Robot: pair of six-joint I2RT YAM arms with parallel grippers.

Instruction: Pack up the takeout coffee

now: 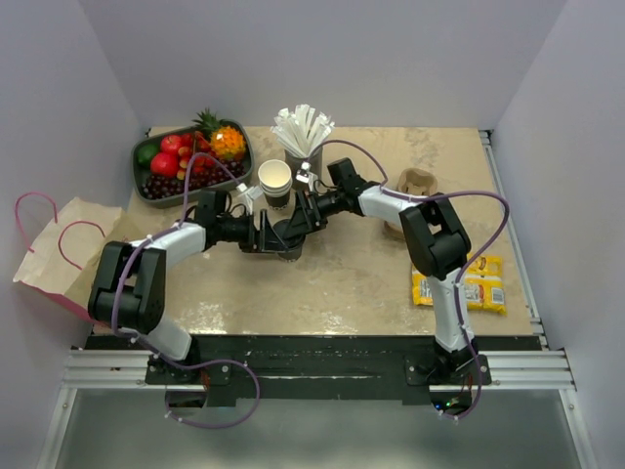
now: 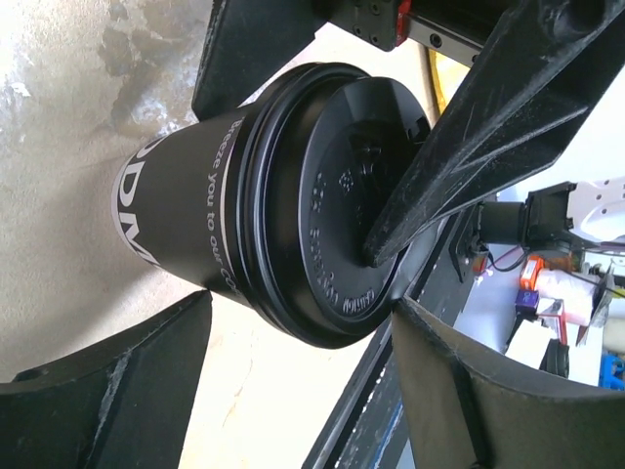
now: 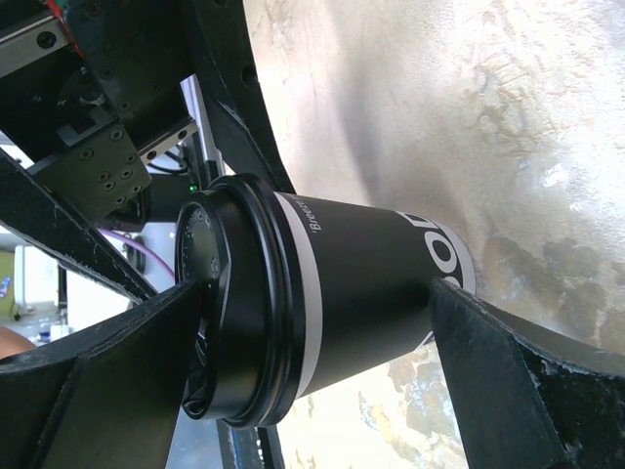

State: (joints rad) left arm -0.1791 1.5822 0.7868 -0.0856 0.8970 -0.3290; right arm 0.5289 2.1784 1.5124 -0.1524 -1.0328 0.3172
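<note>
The takeout coffee [image 1: 287, 234] is a dark paper cup with white lettering and a black lid [image 2: 347, 195]. It stands upright mid-table, mostly covered by both grippers in the top view. My left gripper [image 2: 303, 327] is closed on the cup, its fingers on either side near the cup's lid end. My right gripper [image 3: 314, 293] is open wide around the cup [image 3: 361, 274]. One of its fingers [image 2: 439, 156] rests its tip on the lid's top, and the other stands beside the cup's lower wall near the table.
A stack of lidless white-rimmed cups [image 1: 275, 181] and a holder of white straws [image 1: 303, 132] stand just behind. A fruit tray [image 1: 190, 161] is at back left, a brown paper bag [image 1: 68, 244] at far left, a cardboard carrier [image 1: 415, 186] and yellow packets [image 1: 459, 281] at right.
</note>
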